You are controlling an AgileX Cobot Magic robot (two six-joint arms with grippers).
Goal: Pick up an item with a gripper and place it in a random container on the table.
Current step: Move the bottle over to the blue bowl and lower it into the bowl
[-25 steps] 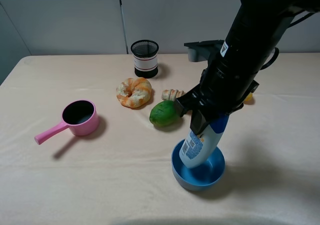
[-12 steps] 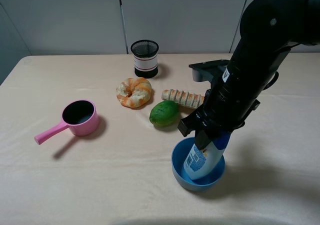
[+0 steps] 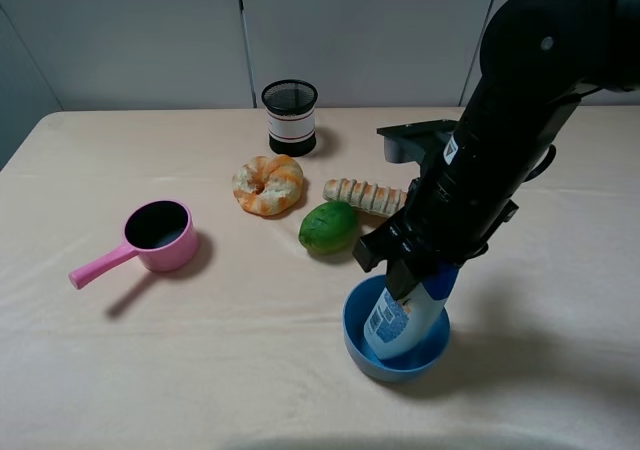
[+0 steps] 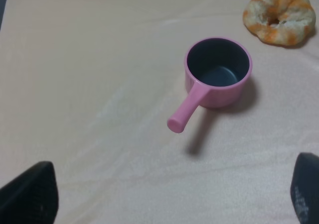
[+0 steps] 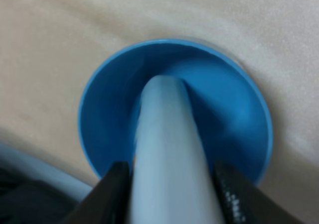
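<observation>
My right gripper is shut on the white lotion bottle, whose lower end stands inside the round blue bowl on the beige table. The bottle leans slightly and its blue cap is partly hidden by the gripper. In the right wrist view the white bottle runs between my black fingers down into the blue bowl. My left gripper is open, high above the cloth, with only its fingertips showing. It is out of the high view.
A pink saucepan sits at the left and shows in the left wrist view. A bread ring, a green fruit, a bread stick and a black mesh cup lie behind the bowl.
My right gripper lowered the bottle deeper into the bowl, then held nearly still. The bread stick came into view as the arm shifted.
</observation>
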